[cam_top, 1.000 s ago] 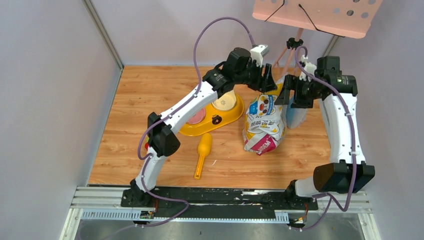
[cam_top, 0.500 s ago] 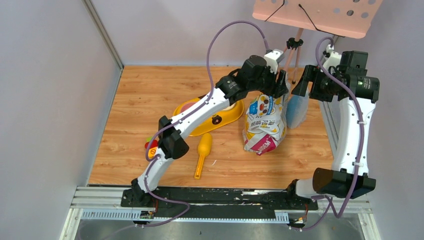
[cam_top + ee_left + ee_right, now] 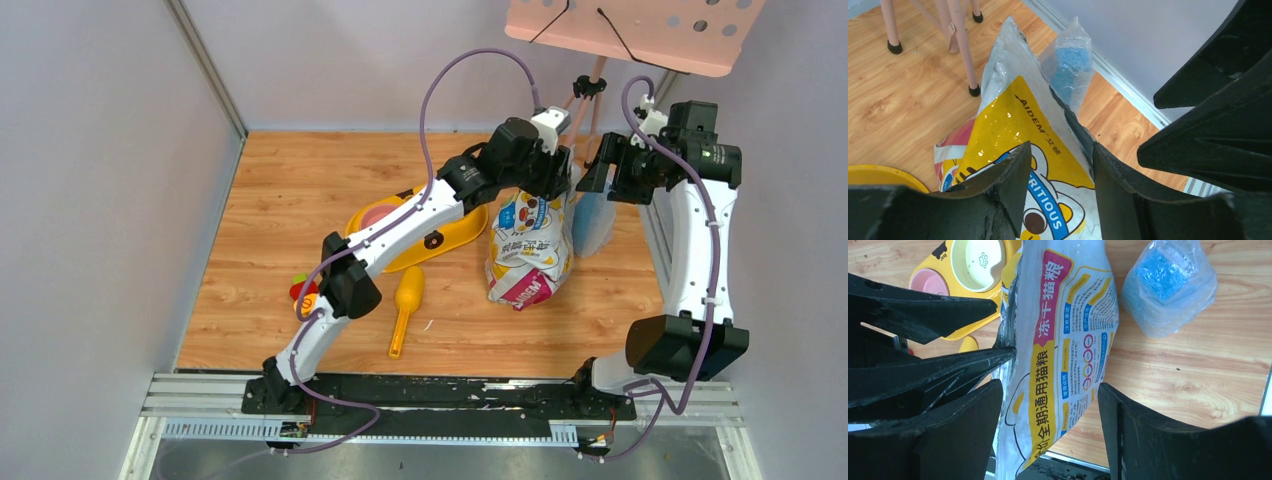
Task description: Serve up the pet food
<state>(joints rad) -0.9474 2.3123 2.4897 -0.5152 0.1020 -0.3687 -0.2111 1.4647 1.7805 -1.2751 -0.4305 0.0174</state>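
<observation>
The printed foil bag [image 3: 528, 250] stands upright right of centre on the wooden table. The pet food is hidden, and no kibble shows in any view. My left gripper [image 3: 556, 182] reaches across to the bag's top. In the left wrist view it [image 3: 1060, 167] is open, with the bag's yellow front panel [image 3: 1013, 125] between its fingers and the bag's top edge running along the right finger [image 3: 1118, 185]. My right gripper [image 3: 597, 182] hangs just right of the bag top. In its own view it [image 3: 1048, 400] is open and straddles the bag's back face [image 3: 1068, 315] without touching it.
A yellow feeder [image 3: 455, 232] with a pink and a cream bowl lies left of the bag, partly under my left arm. The yellow scoop [image 3: 405, 300] lies in front of it. A clear packet of blue material [image 3: 592, 222] leans right of the bag. Pink stand legs [image 3: 590, 100] are behind.
My left gripper shifted slightly at the bag's top and its jaws narrowed a little. My right gripper drew back to the right, then settled beside the bag top.
</observation>
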